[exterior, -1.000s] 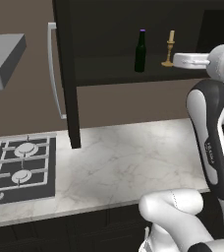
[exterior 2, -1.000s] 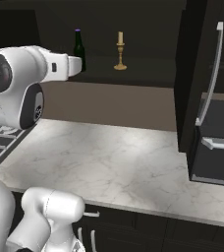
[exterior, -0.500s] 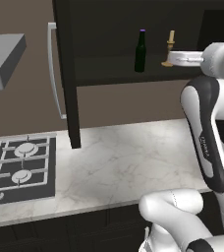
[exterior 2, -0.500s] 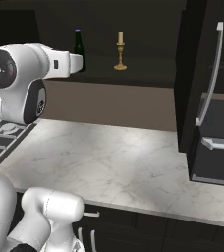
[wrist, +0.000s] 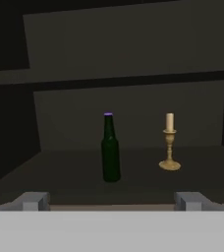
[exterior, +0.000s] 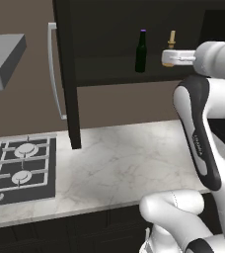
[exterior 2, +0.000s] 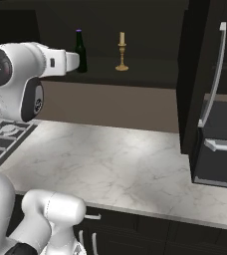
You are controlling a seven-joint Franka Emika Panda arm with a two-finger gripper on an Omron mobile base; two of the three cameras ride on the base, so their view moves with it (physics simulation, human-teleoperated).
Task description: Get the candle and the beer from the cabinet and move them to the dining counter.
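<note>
In the left base view, the grey range hood point(exterior: 5, 60) is at the far left, cut by the frame, with the black gas hob point(exterior: 19, 170) below it, set in the grey-white marble worktop point(exterior: 129, 165). Next comes the open dark door of the tall black-brown wall cabinet point(exterior: 65, 69) with its long silver bar handle point(exterior: 54, 69). On the lower shelf the dark green glass beer bottle with a purple cap point(wrist: 110, 149) stands upright, and to its right, apart from it, the slim tan-gold candle on a flared base point(wrist: 169, 143). My two-finger gripper point(wrist: 111, 201) is in front of the shelf, the fingers point(wrist: 34, 201) wide apart and holding nothing. In the left base view my white gripper covers the candle's middle. At the far right, the second cabinet door point(exterior 2: 200, 74) hangs open. The inside of the cabinet is very dark, so its back wall is hard to see.
</note>
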